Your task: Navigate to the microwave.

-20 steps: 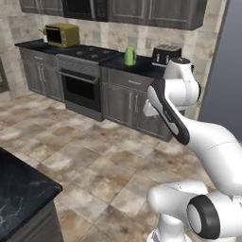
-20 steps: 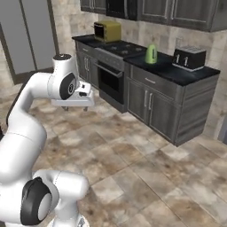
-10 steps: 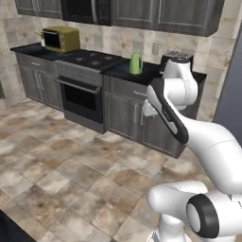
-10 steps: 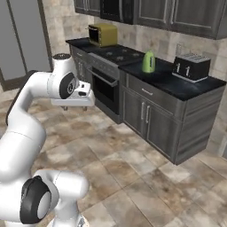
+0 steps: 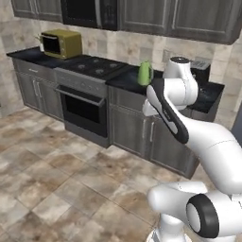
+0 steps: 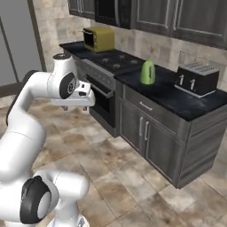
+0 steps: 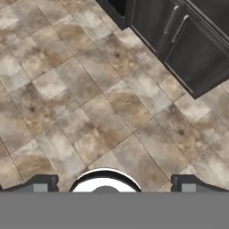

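Showing one microwave, one kettle, one toaster; pincer apart.

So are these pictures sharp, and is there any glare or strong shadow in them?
Left base view: evenly lit and slightly soft, no hard shadows; the microwave is a dark shape cut by the top edge. Right base view: the same flat light, with a pale sheen on the counter beside the green kettle. Hand view: floor tiles look a little blurred, with no glare.
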Controlling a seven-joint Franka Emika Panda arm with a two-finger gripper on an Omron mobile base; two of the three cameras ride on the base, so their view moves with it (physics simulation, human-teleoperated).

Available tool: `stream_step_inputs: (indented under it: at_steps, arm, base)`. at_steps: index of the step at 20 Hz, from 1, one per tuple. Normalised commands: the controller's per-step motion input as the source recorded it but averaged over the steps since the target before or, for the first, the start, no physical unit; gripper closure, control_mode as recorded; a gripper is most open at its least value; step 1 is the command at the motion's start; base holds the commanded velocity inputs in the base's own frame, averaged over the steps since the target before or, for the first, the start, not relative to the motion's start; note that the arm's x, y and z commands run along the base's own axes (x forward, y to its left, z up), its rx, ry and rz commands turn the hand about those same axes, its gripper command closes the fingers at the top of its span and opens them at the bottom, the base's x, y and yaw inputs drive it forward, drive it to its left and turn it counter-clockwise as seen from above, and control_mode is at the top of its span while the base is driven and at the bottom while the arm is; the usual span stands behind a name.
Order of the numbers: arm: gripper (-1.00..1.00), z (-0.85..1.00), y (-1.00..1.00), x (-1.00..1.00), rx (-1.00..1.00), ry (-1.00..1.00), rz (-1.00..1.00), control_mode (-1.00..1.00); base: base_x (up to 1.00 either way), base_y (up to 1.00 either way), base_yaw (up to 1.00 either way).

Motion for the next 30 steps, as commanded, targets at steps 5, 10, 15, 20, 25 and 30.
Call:
stream_step_inputs:
  at_steps: [5,10,15,20,25,30]
  arm:
    - [-1.0,0.0,0.0,0.0,0.0,0.0,0.0,1.0]
    - [-1.0,0.0,0.0,0.0,0.0,0.0,0.0,1.0]
    - [-1.0,0.0,0.0,0.0,0.0,0.0,0.0,1.0]
    - [-1.0,0.0,0.0,0.0,0.0,0.0,0.0,1.0]
    - [-1.0,0.0,0.0,0.0,0.0,0.0,0.0,1.0]
    - [-1.0,0.0,0.0,0.0,0.0,0.0,0.0,1.0]
  base:
    - [1.0,0.0,0.01]
    - [1.0,0.32,-0.04]
    - [1.0,0.7,-0.13]
    - [1.0,0.98,-0.23]
    - [1.0,1.0,-0.48]
    - [1.0,1.0,-0.5]
